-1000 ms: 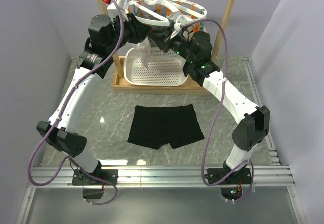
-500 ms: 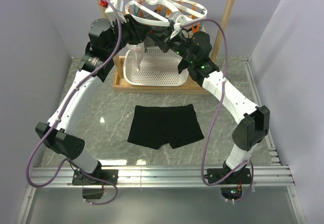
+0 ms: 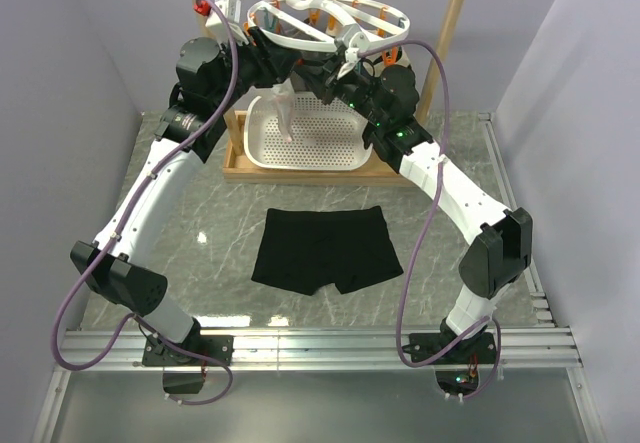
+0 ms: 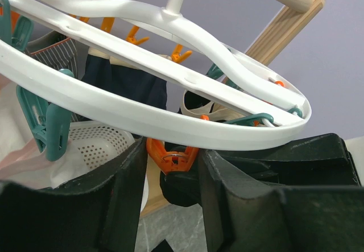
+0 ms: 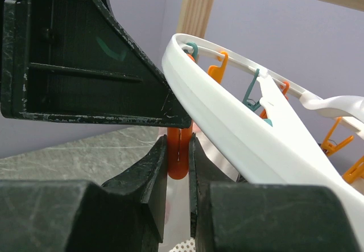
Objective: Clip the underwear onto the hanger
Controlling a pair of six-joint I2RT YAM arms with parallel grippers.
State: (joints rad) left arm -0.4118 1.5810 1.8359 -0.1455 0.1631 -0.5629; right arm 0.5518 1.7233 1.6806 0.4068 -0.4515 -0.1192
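A: State of the right gripper (image 5: 178, 144)?
B: Clenched. Both fingers pinch an orange clip (image 5: 178, 156) that hangs just under the hanger (image 4: 142, 112) rim.
A: And the left gripper (image 4: 172, 149)?
B: Jaws parted. The same orange clip (image 4: 172, 157) sits in the gap below the rim. Can't tell if the pads touch it.
A: Underwear (image 3: 327, 249)?
B: Flat on the table (image 3: 200, 203), waistband toward the rack, legs toward the arm bases. It's well apart from the hanger, and neither arm touches it.
A: Room to move?
B: Tight up top. Both wrists crowd together under the near rim, inside the wooden frame rack (image 3: 447, 38). A pale garment (image 3: 285, 103) dangles by the left wrist, over the white basket (image 3: 330, 133). Bare tabletop shows all round the underwear.
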